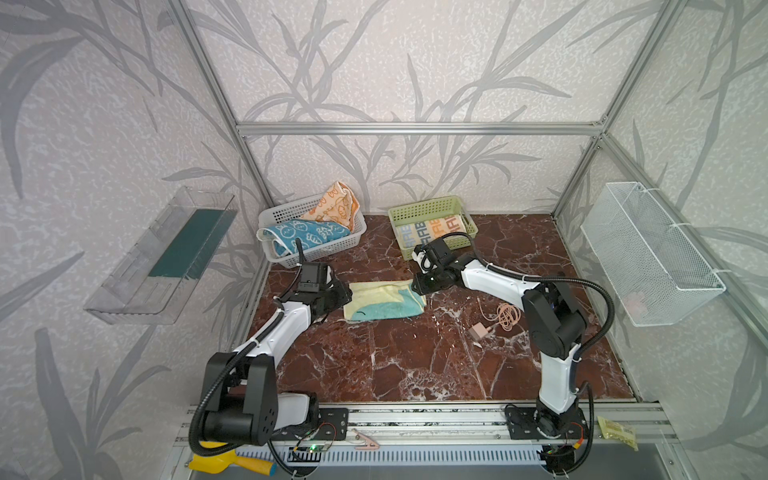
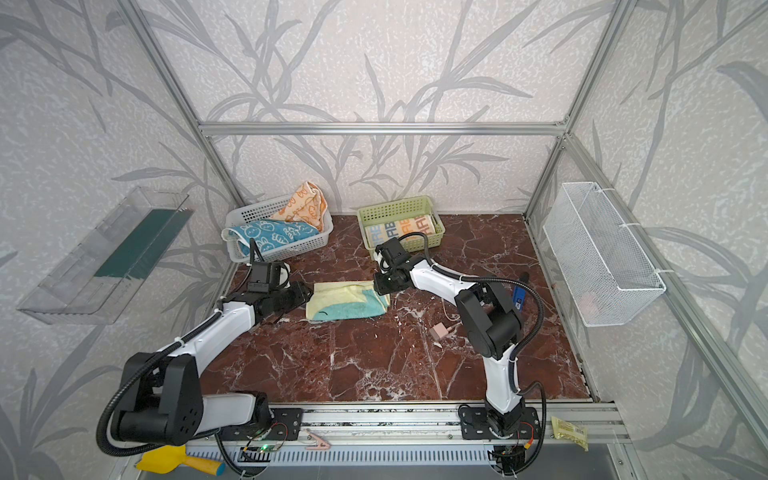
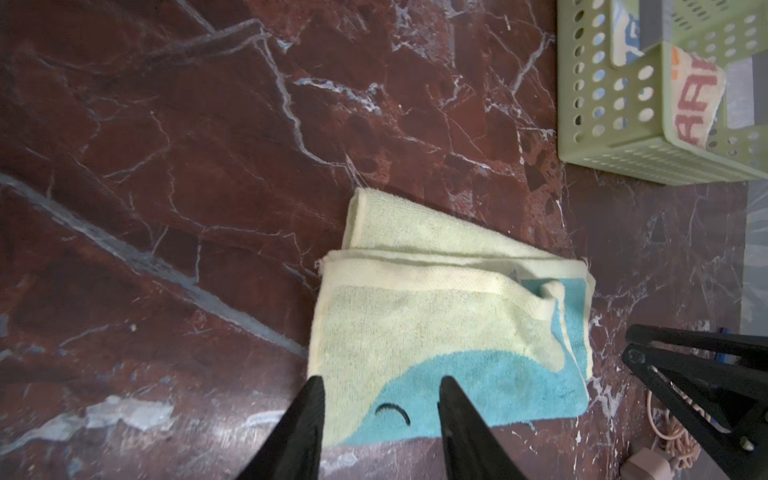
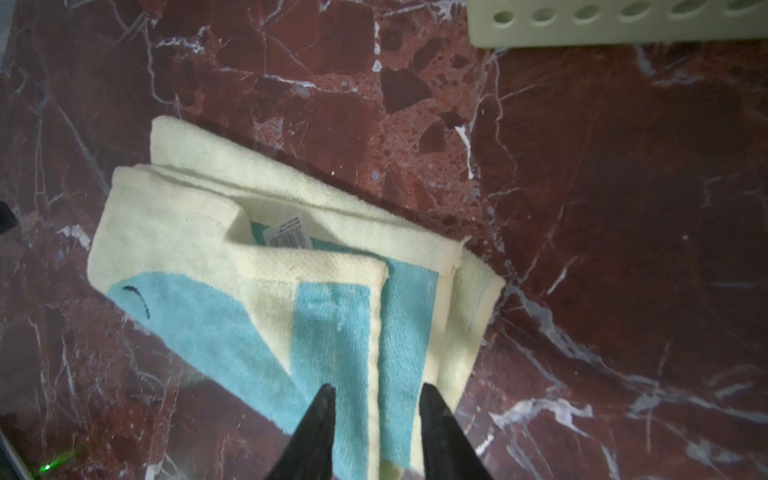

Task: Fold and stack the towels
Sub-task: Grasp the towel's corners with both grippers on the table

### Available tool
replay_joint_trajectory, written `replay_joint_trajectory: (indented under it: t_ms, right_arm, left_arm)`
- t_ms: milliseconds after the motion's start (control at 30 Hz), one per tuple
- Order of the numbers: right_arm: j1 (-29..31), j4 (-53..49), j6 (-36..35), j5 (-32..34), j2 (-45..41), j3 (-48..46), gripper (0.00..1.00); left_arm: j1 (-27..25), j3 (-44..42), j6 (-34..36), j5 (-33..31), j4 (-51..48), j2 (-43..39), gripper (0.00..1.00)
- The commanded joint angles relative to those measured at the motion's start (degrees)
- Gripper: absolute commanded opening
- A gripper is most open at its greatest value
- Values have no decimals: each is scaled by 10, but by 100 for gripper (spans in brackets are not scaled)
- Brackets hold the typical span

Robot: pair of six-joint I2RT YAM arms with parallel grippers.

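Note:
A pale-yellow towel with a blue whale (image 1: 386,301) (image 2: 347,301) lies folded on the marble table between my two grippers. In the left wrist view my left gripper (image 3: 380,384) stands open over the whale's eye corner of that towel (image 3: 436,324). The right gripper (image 4: 376,392) is also open, its fingers straddling a folded-over hem at the opposite end of the towel (image 4: 291,266). A blue bunny towel (image 1: 305,235) and an orange bunny towel (image 1: 334,205) sit crumpled in the white basket (image 1: 272,216). The striped "RAB" towel (image 1: 432,230) lies folded in the green basket (image 1: 424,205).
A pink charger with a coiled cable (image 1: 494,318) lies on the table right of the towel. A wire basket (image 1: 648,257) hangs on the right wall and a clear tray (image 1: 162,257) on the left wall. The green basket (image 3: 615,124) is close behind the towel.

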Motion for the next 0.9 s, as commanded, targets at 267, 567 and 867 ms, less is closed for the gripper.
replay_joint_trajectory:
  t_ms: [267,567,867]
  right_arm:
    - [6,-14,-13,-7,102,96,36]
    - [8,0,-14,-19,130,114,35]
    - [11,47,-29,-15,72,73,0]
  left_arm:
    - [20,24,-25,105,76,130,40]
    - [21,30,-23,105,77,142,39]
    - [44,50,-14,74,46,104,45]
